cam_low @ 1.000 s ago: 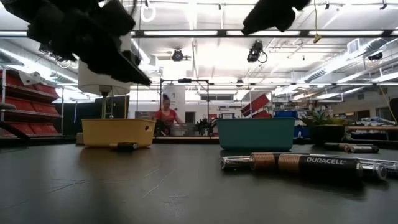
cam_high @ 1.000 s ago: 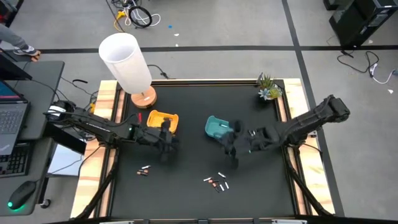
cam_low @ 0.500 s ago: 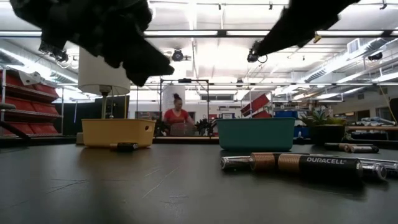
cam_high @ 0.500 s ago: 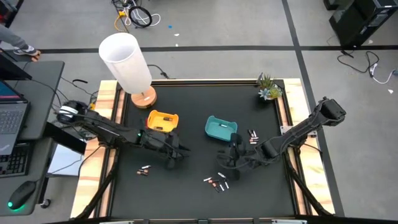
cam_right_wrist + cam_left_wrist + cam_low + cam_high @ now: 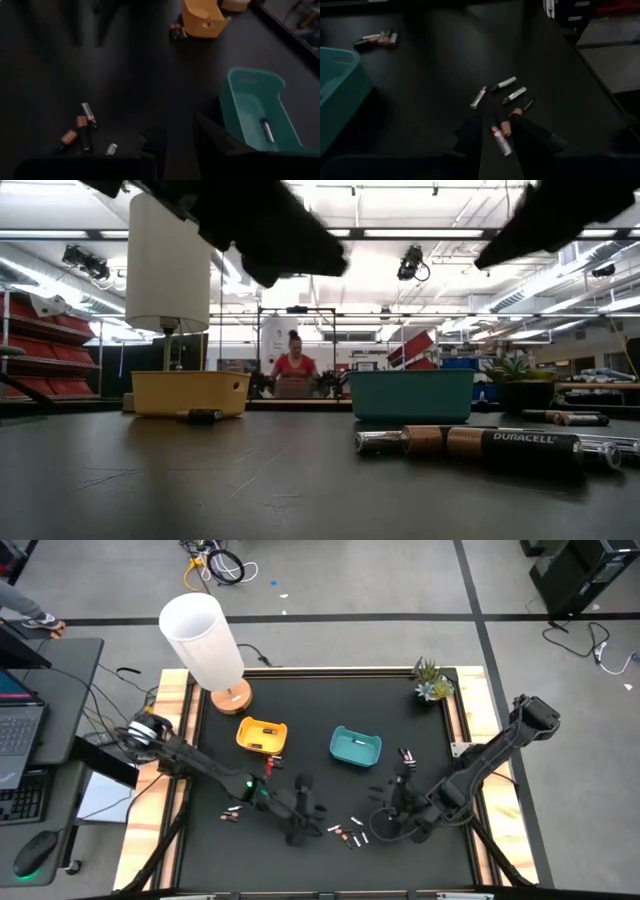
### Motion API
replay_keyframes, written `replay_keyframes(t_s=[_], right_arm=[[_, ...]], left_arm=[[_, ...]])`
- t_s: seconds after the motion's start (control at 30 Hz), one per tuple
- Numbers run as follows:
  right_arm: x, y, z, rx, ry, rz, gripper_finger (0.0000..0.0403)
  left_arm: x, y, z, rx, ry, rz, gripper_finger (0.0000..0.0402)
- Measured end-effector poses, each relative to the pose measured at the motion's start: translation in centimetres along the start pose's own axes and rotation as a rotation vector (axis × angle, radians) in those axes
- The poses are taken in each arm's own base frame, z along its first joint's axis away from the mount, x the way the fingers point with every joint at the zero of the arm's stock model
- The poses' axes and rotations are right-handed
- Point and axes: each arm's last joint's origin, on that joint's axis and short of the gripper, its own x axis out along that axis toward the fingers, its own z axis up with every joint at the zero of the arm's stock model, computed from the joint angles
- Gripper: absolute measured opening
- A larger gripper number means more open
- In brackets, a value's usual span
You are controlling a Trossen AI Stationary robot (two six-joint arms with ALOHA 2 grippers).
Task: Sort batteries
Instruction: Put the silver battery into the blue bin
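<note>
**A:** Where do both arms sit, and why there?

**B:** Taking the table [image 5: 440, 840] as a clock face seen from above, the loose batteries [image 5: 348, 833] lie in a small scatter at about 5 o'clock. The left gripper [image 5: 300, 812] hangs just on their 9 o'clock side and the right gripper [image 5: 385, 822] just on their 3 o'clock side. My guess is that each is lining up for a pick from that heap.

**A:** Is either one holding anything?

**B:** No. In each wrist view the two dark fingers stand apart with nothing gripped between them.

**A:** And the trays?

**B:** The yellow tray [image 5: 262, 735] is at 10 o'clock and the teal tray [image 5: 355, 747] at 1 o'clock, close to the centre, so either arm can probably reach its own bin. The teal one already holds a pale battery [image 5: 267, 130]. More batteries wait as a pair at 8 o'clock [image 5: 232, 812] and a group at 2 o'clock [image 5: 405, 755].

**A:** What about the surface and the room?

**B:** It's a matt black top with wooden rails, flat enough that the cells lie on their sides and could roll. A white lamp [image 5: 205, 640] stands at 11 o'clock and a small plant [image 5: 430, 680] at 1 o'clock. Around it there's grey floor with dark tape lines and cables, and a desk with a laptop. Across the hall, under strip lights, a person [image 5: 293, 368] in red sits far off
</note>
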Motion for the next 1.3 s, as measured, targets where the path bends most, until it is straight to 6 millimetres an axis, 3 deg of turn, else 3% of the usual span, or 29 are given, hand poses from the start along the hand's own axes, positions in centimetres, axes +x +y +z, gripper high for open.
replay_keyframes(t_s=[0.3, 0.5, 0.63, 0.9, 1.3], right_arm=[[-0.2, 0.6, -2.3, 0.005, -0.246, -0.094, 0.0061], [-0.9, 0.8, -1.0, -0.105, -0.355, -0.142, 0.0060], [-1.9, 0.4, 0.7, -0.155, -0.417, -0.148, 0.0059], [-4.1, 0.4, 1.4, -0.177, -0.465, -0.080, 0.0058], [-3.6, 1.2, 0.7, -0.171, -0.457, -0.073, 0.0057]], left_arm=[[4.2, -2.6, -1.1, -0.104, 0.067, 0.035, 0.0116], [6.0, -3.5, -1.3, -0.158, 0.061, 0.038, 0.0116], [6.8, -3.5, -2.5, -0.165, 0.089, 0.066, 0.0116], [7.3, -3.4, -3.4, -0.182, 0.117, 0.087, 0.0116], [7.8, -3.1, -4.6, -0.168, 0.179, 0.116, 0.0115]])
